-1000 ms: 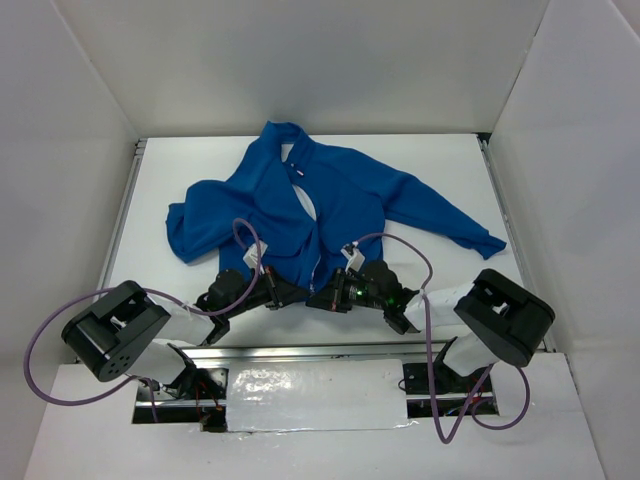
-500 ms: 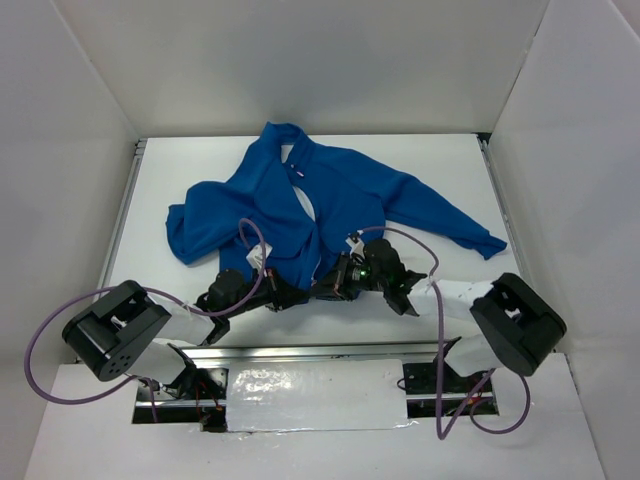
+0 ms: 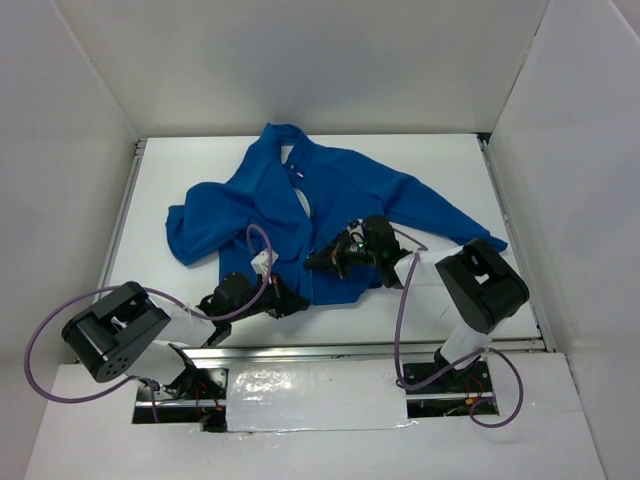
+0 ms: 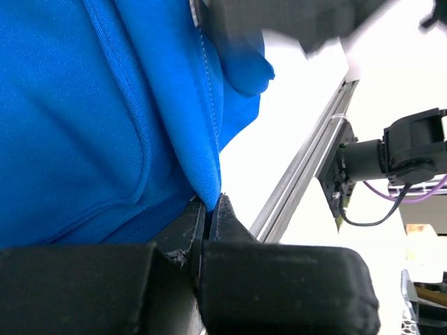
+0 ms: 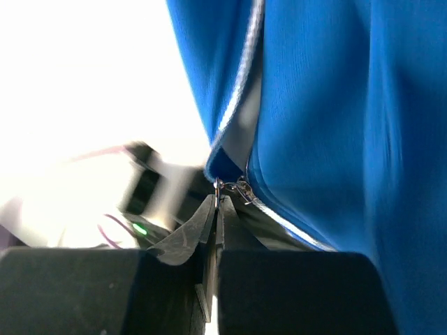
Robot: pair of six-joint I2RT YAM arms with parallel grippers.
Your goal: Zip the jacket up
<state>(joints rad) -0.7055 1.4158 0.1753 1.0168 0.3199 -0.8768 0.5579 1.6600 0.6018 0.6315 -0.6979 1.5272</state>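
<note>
The blue jacket point(image 3: 345, 195) lies spread front-up on the white tabletop point(image 3: 200, 160). Its collar point(image 3: 285, 140) is far beyond both hands, and a sleeve trails off past each of them. The left hand point(image 4: 208, 204) is clamped on the jacket's bottom hem point(image 4: 207, 178). A point of blue fleece runs straight down into its closed fingers, and the rest of the cloth rises above and to their left. The right hand point(image 5: 216, 202) sits just beyond the left hand, further up the jacket front. Its fingers are pressed narrow on the small metal zipper pull point(image 5: 227, 187), right at their tips. From the pull, the white-edged zipper point(image 5: 241, 84) runs up and away from this hand. In the overhead view, the front gapes pale well beyond the right hand, below the collar.
</note>
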